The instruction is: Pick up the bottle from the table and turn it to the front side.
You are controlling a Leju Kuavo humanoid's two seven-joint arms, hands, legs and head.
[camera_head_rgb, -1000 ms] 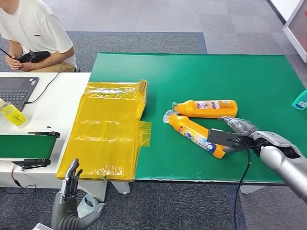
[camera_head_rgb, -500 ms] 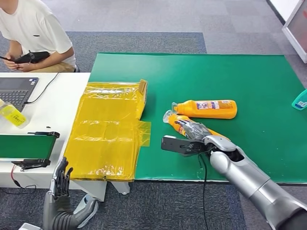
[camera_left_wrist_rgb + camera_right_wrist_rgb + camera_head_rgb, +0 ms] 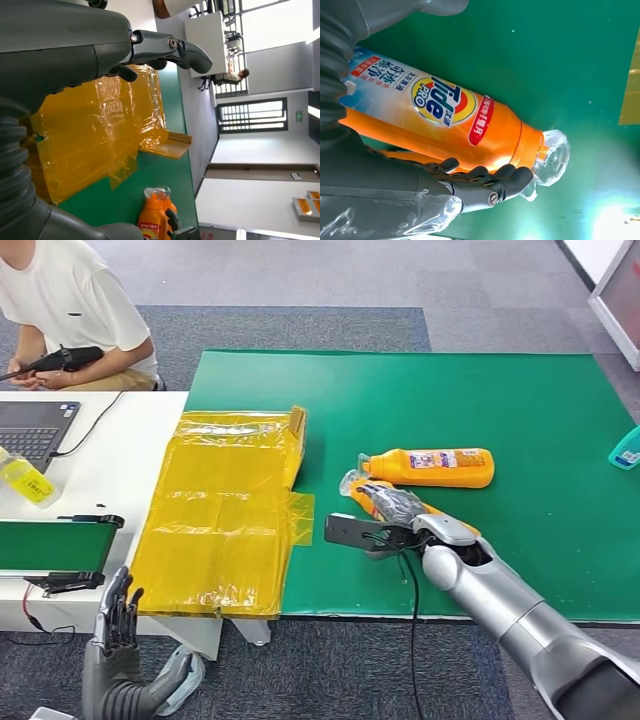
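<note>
Over the past second the right hand (image 3: 392,508) has swept in from the far right of the green mat (image 3: 528,410) and now lies over the nearer bottle (image 3: 444,120). That bottle lies on its side on the mat, clear cap towards the yellow sheet (image 3: 226,510), Tide label face-up in the right wrist view. Fingers (image 3: 497,180) run along one flank and the thumb sits on the other, so the hand brackets the bottle — but it is still open, merely cupped around it and not clamped. The bottle appears not yet lifted.

A second bottle (image 3: 430,467) lies just beyond, apart and untouched. The left hand (image 3: 113,625) is held up in front of the table edge, fingers spread, holding nothing, drifted slightly to the left.

Judgement: approach still under way — closing, lifting and turning remain.
</note>
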